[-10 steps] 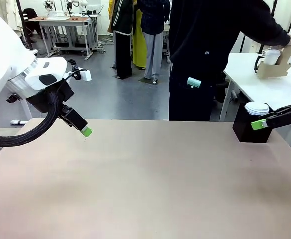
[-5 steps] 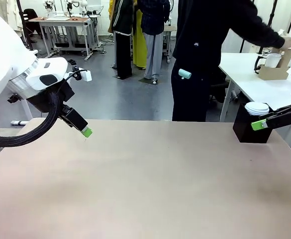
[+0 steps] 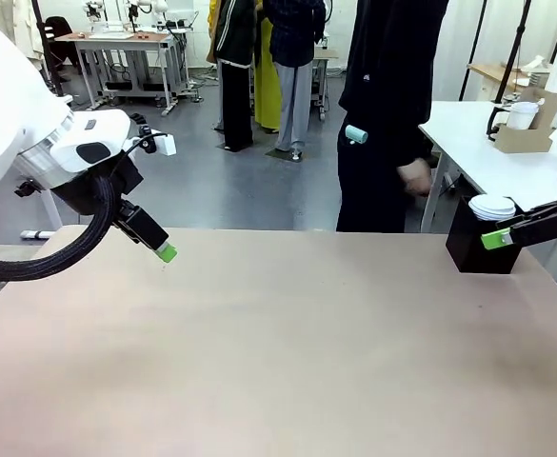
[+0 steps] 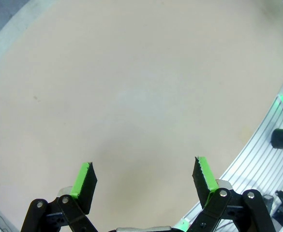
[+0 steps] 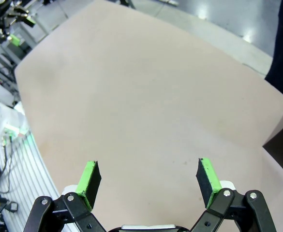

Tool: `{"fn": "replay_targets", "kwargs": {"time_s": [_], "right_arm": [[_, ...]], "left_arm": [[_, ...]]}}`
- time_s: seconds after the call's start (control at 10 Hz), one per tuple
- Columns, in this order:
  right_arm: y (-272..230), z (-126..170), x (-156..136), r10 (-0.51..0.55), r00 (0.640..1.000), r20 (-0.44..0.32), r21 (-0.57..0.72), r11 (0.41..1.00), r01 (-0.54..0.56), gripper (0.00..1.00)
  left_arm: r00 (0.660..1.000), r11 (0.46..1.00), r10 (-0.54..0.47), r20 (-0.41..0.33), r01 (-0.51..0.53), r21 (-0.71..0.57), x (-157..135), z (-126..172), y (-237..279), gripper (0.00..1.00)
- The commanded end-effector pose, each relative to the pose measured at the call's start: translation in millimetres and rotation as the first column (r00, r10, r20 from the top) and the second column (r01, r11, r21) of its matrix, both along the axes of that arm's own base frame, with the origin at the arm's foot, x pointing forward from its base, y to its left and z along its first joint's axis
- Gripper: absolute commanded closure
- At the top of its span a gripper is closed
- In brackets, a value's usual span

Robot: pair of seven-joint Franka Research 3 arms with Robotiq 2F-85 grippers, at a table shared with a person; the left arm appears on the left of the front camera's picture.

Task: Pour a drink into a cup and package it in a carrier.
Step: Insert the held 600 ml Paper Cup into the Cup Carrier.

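Carrier (image 3: pixel 521 133) sits on the white side table (image 3: pixel 507 167), well beyond the black box of lids (image 3: pixel 483 243), a white cup (image 3: pixel 523 114) standing in it. That black box is on the beige table's (image 3: pixel 278 343) far right corner. Right gripper (image 3: pixel 495 238) hovers just in front of the box, jaws spread wide, holding nothing; its wrist view shows both green pads (image 5: pixel 90 178) apart over bare tabletop. Left gripper (image 3: pixel 166 252) hangs far left of the box, also wide open and empty. A person's hand (image 3: pixel 413 177) hangs behind the box, left of it.
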State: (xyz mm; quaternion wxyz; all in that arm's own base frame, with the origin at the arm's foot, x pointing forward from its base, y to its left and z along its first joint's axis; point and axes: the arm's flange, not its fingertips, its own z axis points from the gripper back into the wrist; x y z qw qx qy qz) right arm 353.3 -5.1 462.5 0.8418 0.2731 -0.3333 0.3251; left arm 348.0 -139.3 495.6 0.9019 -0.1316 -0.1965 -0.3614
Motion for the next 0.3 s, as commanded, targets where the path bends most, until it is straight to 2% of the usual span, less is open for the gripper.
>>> {"fn": "replay_targets", "kwargs": {"time_s": [0.0,0.2], "right_arm": [[0.3,0.8,-2.6,-0.019,1.0,-0.023,-0.011,1.0,0.018,0.0],[0.3,0.8,-2.6,-0.019,1.0,-0.023,-0.011,1.0,0.018,0.0]], "left_arm": [[1.0,1.0,0.009,-0.007,-0.009,-0.003,-0.7,2.6,-0.4,0.0],[1.0,1.0,0.009,-0.007,-0.009,-0.003,-0.7,2.6,-0.4,0.0]]}}
